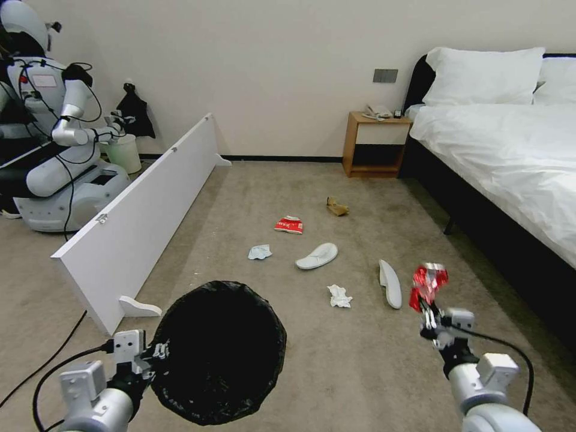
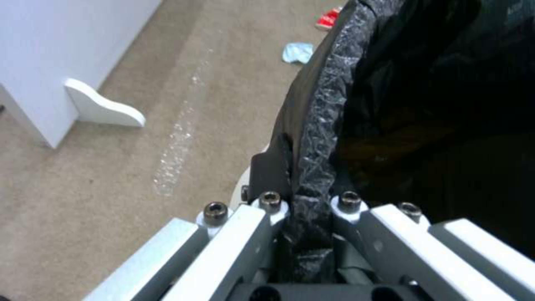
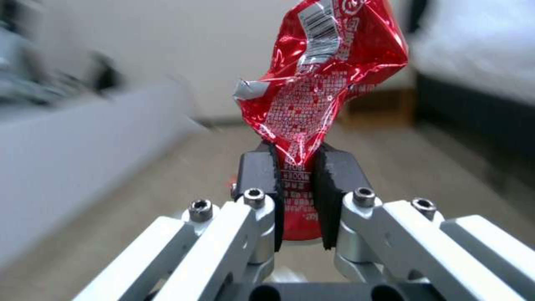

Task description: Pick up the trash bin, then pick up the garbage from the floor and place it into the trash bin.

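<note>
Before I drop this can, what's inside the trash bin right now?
The trash bin, held at its rim by the left gripper, shows only its black bag liner; the inside is too dark to tell any contents. The right gripper holds the crushed red drink can beside it.

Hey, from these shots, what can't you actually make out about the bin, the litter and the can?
- Trash bin, head view: its inside is all black liner, so any contents are hidden; left gripper clamps its rim.
- Left wrist view: the bin's white wall is hidden behind the bag.
- Crushed red drink can in the right gripper, right wrist view: print too small to read; the room behind is blurred.
- Items on the nightstand, head view: too small to identify.
</note>
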Robot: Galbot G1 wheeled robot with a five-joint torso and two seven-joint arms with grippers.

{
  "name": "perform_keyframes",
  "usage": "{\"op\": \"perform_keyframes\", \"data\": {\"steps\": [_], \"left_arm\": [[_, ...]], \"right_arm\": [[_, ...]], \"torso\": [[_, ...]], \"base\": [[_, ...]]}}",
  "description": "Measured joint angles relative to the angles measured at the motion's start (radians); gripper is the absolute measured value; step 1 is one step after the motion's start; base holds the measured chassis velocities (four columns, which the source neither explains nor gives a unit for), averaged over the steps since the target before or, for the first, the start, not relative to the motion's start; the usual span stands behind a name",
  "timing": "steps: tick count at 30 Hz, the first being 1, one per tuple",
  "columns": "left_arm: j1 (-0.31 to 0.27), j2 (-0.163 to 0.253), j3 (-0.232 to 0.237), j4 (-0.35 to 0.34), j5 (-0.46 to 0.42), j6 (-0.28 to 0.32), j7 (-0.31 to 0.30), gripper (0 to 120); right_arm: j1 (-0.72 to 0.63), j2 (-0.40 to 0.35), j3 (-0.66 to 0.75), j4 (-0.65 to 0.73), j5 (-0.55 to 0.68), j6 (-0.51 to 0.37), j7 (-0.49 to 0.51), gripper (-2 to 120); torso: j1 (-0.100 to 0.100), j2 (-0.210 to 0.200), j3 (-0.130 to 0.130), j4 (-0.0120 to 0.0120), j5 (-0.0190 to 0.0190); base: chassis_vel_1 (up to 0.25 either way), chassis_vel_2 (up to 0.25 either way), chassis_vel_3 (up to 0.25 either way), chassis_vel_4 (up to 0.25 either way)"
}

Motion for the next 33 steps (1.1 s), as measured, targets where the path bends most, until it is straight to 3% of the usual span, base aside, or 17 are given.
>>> {"op": "perform_keyframes", "data": {"steps": [1, 2, 4, 7, 10, 17, 23, 33], "left_arm": [[-0.003, 0.012, 0.002, 0.002, -0.02, 0.008, -0.004, 2], [-0.003, 0.012, 0.002, 0.002, -0.02, 0.008, -0.004, 2], [-0.003, 0.022, 0.001, 0.004, -0.042, 0.019, -0.014, 2], [0.001, 0.023, -0.002, 0.004, -0.054, 0.026, -0.016, 2], [0.02, 0.016, -0.008, 0.004, -0.066, 0.029, -0.02, 2], [0.034, -0.008, -0.02, -0.007, -0.073, 0.031, -0.031, 2], [0.044, -0.022, -0.032, -0.013, -0.073, 0.031, -0.035, 2], [0.038, -0.026, -0.041, -0.015, -0.083, 0.031, -0.035, 2]], "right_arm": [[0.027, -0.073, -0.038, 0.024, 0.022, 0.032, -0.035, 11], [0.027, -0.073, -0.038, 0.024, 0.022, 0.032, -0.035, 11], [0.069, -0.175, -0.085, 0.039, 0.059, 0.076, -0.1, 11], [0.101, -0.221, -0.112, 0.041, 0.101, 0.096, -0.146, 11], [0.251, -0.277, -0.228, 0.02, 0.222, 0.145, -0.229, 11], [0.52, -0.238, -0.495, -0.048, 0.335, 0.166, -0.279, 11], [0.651, -0.172, -0.686, -0.135, 0.347, 0.174, -0.292, 11], [0.673, -0.14, -0.818, -0.19, 0.329, 0.177, -0.287, 11]], "torso": [[0.0, 0.0, 0.0, 0.0, 0.0001], [0.0, 0.0, 0.0, 0.0, 0.0001], [0.0, 0.0, 0.0, 0.0001, -0.0001], [0.0, 0.0, 0.0, -0.0001, 0.0001], [0.0, 0.0, 0.0, -0.0002, 0.0002], [0.0, 0.0, 0.0, 0.0, -0.0001], [0.0, 0.0, 0.0, 0.0, -0.0001], [0.0, 0.0, 0.0, -0.0001, 0.0]], "base": [[0.0, 0.0, 0.0, 0.0], [0.0, 0.0, 0.0, 0.0], [0.0, 0.0, 0.0, 0.0], [0.0, 0.0, 0.0, 0.0], [0.0, 0.0, 0.0, 0.0], [0.0, 0.0, 0.0, 0.0], [0.0, 0.0, 0.0, 0.0], [0.0, 0.0, 0.0, 0.0]]}}
